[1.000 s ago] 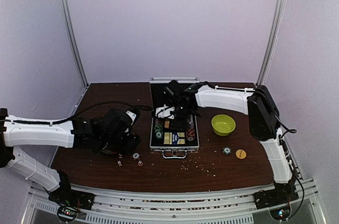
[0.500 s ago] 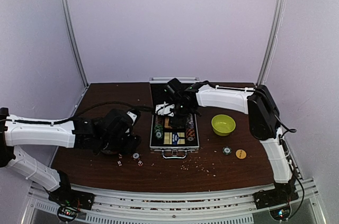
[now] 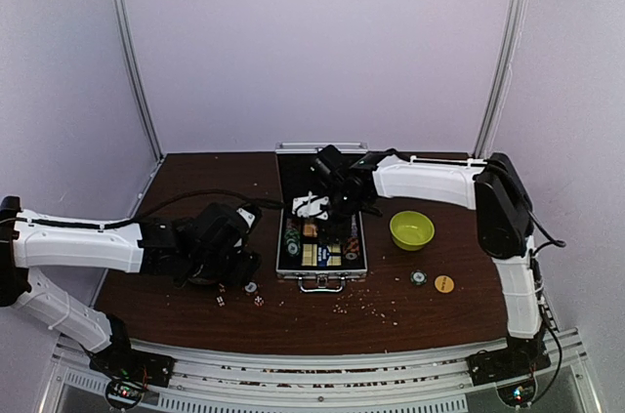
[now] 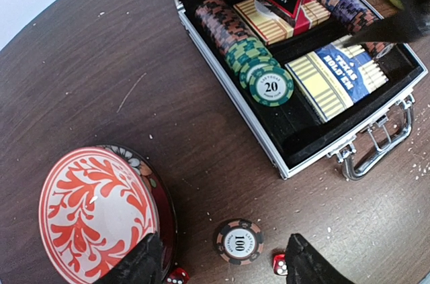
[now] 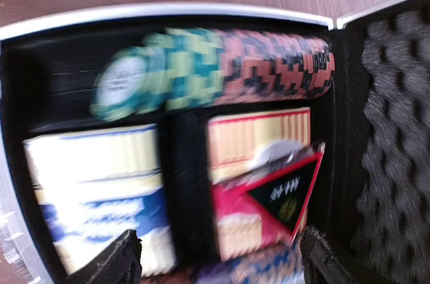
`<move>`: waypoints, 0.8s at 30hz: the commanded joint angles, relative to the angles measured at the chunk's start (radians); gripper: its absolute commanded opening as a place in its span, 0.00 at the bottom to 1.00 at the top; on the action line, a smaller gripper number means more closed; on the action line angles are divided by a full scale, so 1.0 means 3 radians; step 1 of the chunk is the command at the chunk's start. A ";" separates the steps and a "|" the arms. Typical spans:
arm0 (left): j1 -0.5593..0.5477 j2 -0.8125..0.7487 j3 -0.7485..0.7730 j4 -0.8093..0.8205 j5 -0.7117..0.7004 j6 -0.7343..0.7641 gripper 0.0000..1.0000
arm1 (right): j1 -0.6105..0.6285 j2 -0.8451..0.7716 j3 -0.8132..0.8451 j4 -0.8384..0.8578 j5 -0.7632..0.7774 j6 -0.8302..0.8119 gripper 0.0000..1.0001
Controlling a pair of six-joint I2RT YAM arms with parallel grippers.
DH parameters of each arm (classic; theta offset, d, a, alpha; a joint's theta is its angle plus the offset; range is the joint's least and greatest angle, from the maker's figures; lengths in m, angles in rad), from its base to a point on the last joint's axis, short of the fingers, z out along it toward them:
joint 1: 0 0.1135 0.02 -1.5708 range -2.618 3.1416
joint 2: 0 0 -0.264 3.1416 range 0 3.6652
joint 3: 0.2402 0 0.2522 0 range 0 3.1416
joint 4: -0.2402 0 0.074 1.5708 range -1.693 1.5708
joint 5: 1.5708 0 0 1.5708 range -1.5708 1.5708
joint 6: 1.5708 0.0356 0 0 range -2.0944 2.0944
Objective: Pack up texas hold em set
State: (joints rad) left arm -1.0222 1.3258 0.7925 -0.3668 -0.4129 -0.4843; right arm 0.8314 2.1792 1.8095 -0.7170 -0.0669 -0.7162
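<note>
An open silver case (image 3: 321, 237) lay at the middle of the brown table (image 3: 391, 310), its handle (image 3: 320, 284) toward the arms. The right gripper (image 3: 314, 206) hung over the case's far half, above the chip rows and card decks (image 3: 321, 255). The left gripper (image 3: 227, 259) sat low, left of the case, near scattered dice (image 3: 258, 301). A lime-green bowl (image 3: 411, 229) stood right of the case.

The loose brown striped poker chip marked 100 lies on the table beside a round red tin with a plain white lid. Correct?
No. The left wrist view shows the tin's lid bears a red floral pattern; the chip does lie beside it.
</note>
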 commanded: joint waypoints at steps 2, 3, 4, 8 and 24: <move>0.0007 0.0060 0.0111 0.0065 -0.0093 0.0102 0.64 | 0.0077 -0.0765 -0.0302 -0.0177 -0.0484 0.0269 0.82; 0.0007 0.0071 0.0129 0.0050 -0.0103 0.0116 0.64 | 0.0072 -0.0867 -0.0386 -0.0248 -0.0529 0.0284 0.82; 0.0007 0.0082 0.0139 0.0048 -0.0110 0.0128 0.64 | 0.0061 -0.0972 -0.0509 -0.0300 -0.0572 0.0290 0.81; 0.0007 0.0120 0.0171 0.0111 -0.0128 0.0167 0.64 | -0.0033 -0.1451 -0.1148 -0.0357 -0.0571 0.0320 0.79; 0.0006 0.0663 0.0630 0.0441 0.0141 0.0471 0.63 | -0.1300 -0.2604 -0.2796 -0.0609 -0.0068 -0.0032 0.76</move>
State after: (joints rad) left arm -1.0222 1.5097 0.9581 -0.2920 -0.3996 -0.3729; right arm 0.5049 1.4418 1.0477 -0.8684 -0.1753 -0.6537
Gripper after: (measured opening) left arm 0.633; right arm 0.762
